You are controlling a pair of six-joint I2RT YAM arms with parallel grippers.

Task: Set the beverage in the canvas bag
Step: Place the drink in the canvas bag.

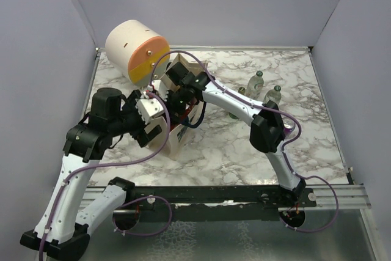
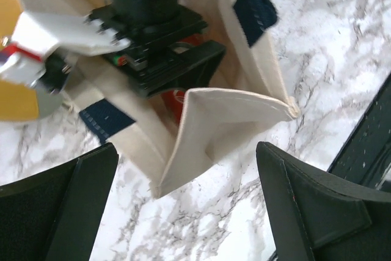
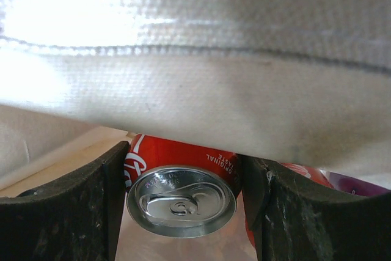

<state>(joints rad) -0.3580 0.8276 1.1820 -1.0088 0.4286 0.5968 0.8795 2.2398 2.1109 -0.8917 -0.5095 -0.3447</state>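
The beige canvas bag stands open at centre-left of the marble table. It also shows in the left wrist view, with navy strap patches. My right gripper reaches down into the bag. Its fingers close on both sides of a red cola can, held just under the bag's cloth rim. A bit of the red can shows under that gripper in the left wrist view. My left gripper is open and empty, hovering over the bag's near corner without touching it.
A cream-and-orange drum lies behind the bag at the back left. Clear bottles stand at the right of the table. Inside the bag, another red can and something purple lie to the right.
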